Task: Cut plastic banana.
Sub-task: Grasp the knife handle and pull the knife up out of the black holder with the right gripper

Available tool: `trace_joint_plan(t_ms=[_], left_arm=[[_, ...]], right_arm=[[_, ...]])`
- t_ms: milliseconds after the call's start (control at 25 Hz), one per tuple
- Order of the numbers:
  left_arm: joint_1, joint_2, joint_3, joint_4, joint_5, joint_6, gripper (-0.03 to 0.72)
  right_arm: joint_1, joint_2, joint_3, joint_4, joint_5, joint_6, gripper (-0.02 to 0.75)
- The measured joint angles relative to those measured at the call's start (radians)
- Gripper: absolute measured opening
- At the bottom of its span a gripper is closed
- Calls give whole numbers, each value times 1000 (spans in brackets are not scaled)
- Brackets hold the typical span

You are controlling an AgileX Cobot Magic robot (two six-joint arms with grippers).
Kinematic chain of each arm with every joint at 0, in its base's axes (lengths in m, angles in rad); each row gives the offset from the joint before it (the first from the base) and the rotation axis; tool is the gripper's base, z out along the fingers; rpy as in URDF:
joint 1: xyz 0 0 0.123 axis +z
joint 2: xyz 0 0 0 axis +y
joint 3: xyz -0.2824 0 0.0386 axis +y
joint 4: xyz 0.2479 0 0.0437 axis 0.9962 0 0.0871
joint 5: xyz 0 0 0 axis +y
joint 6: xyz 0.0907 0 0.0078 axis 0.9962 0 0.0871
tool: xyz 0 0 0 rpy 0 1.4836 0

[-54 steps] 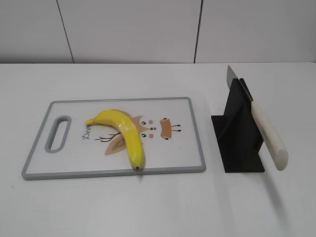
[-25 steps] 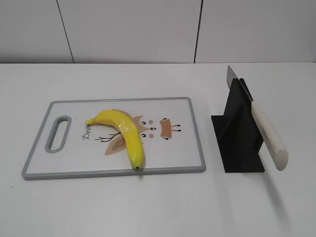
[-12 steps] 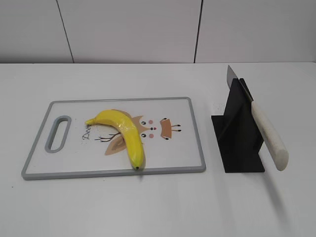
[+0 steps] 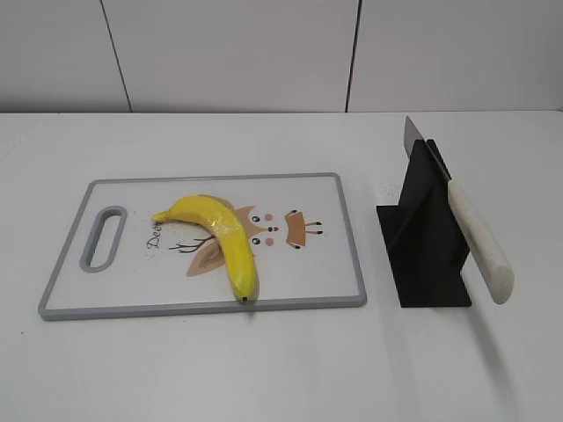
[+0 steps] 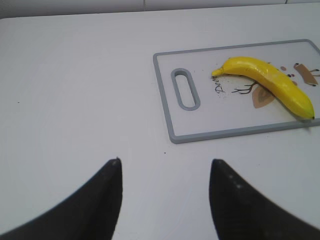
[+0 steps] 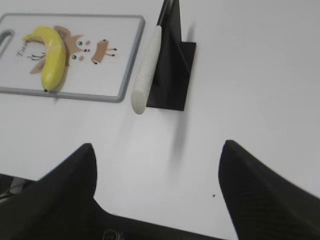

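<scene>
So the glossy curved yellow plastic banana (image 4: pixel 220 236) is lying on the white plastic cutting board with the grey rim (image 4: pixel 352 237), roughly in the middle of it, right on top of the little cartoon deer print (image 4: pixel 277 230). Its short stem points left toward the board's slotted grey handle hole (image 4: pixel 103 237), and its dark tip sits at the near edge of the board, touching or just over the grey rim. The board lies flat on the plain white table (image 4: pixel 264 369).

Just to the right of the board there's a black angled knife stand (image 4: pixel 422 242), and a knife with a white handle (image 4: pixel 479 242) is resting in it at a slant, with the steel blade poking up out the far side and the handle sticking out toward the near side.

The left hand (image 5: pixel 165 167) hangs over bare table to the left of the board, fingers spread apart with nothing between them. The right hand (image 6: pixel 157 150) is the same deal, fingers wide apart and holding nothing, sitting near-side of the stand and well apart from the knife.
</scene>
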State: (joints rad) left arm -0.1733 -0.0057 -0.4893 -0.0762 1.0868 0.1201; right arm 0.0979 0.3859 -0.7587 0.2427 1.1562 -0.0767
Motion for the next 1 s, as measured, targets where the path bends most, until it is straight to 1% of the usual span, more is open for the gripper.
trace_joint_plan(t_ms=[160,320,440,520,680,880,1000], left_arm=[[0,0,0,0,0,1,520],[0,0,0,0,0,-1,510],[0,0,0,0,0,0,505],[0,0,0,0,0,-2,504],[0,0,0,0,0,-1,504],[0,0,0,0,0,0,504],[0,0,0,0,0,-1,504]], right_arm=[[0,187,-116,-27,52,5,580],[12,352,-158,-32,58,67,580],[77,473,-159,-49,58,94,580],[141,555,-165,-71,58,110,580],[239,690,-223,-96,58,155,580],[304,838,-325,-133,57,226,580],[313,942,-365,-155,56,258,558]])
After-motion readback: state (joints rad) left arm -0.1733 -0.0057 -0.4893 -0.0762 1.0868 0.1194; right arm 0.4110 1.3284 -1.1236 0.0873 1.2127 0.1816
